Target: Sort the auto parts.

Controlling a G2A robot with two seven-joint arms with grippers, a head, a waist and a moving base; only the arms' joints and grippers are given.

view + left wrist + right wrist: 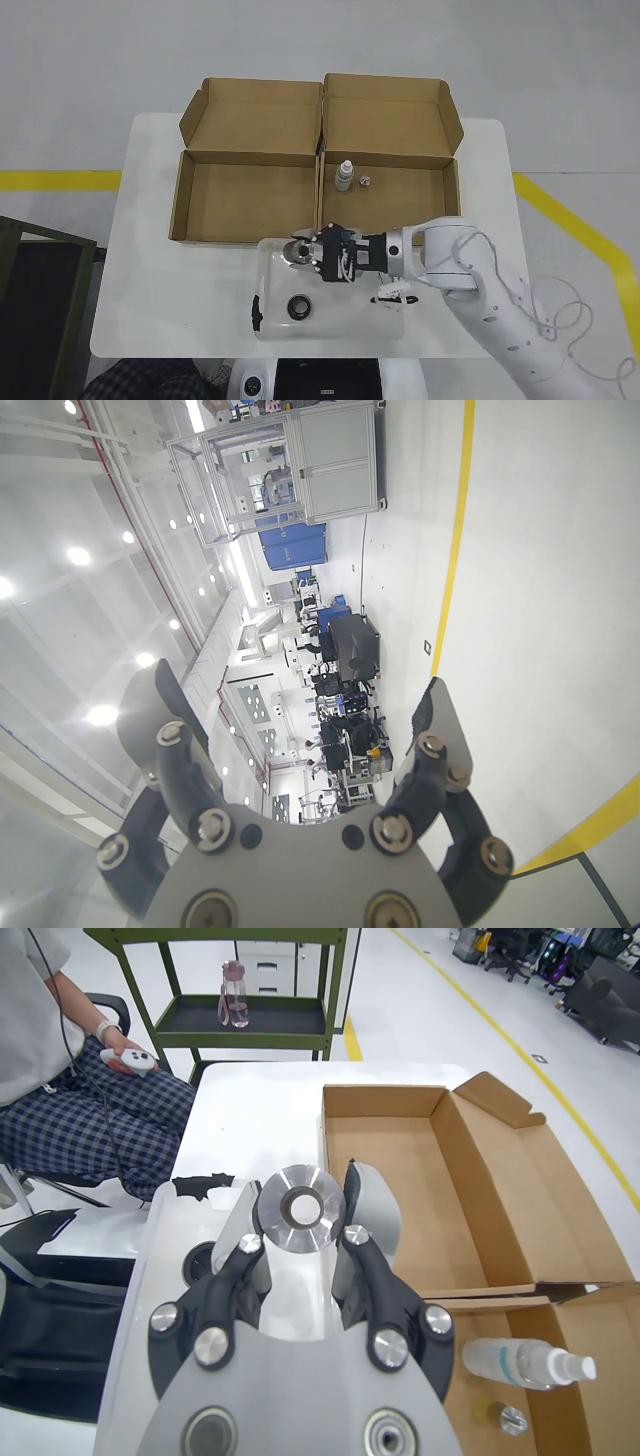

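Auto parts, nearest: a black ring (298,306) (197,1264) with a round hole lies flat on the floor of the clear tray (340,318) (150,1228), in the half closer to the robot.
Auto parts, next: a metal disc (298,252) (322,1233), bright and shiny, thick-rimmed, with a darker collar around a round centre hole. It is held on edge, its flat face turned back toward the wrist.
Disc position: over the far part of the tray, just short of the near wall of the left box. It is held well clear of the tray floor.
Right claw (308,253) (302,1188): closed partway onto the disc, one finger pressed on each side of its rim. The arm comes in from the robot's right, across the tray.
Tray: see-through plastic, sitting at the near edge of the white counter (150,250) (250,1093), touching or almost touching the boxes behind it.
Left box (245,200) (390,1168): brown cardboard, lid folded back, beyond the tray.
Right box (400,195) (487,1298): same kind, side by side with the left one, walls touching.
In the right box: a white spray bottle (344,176) (515,1360) standing upright near the shared wall, and a small metal cylinder (366,181) (512,1420) just beside it.
Left claw (299,680): fingers spread wide, nothing between them.
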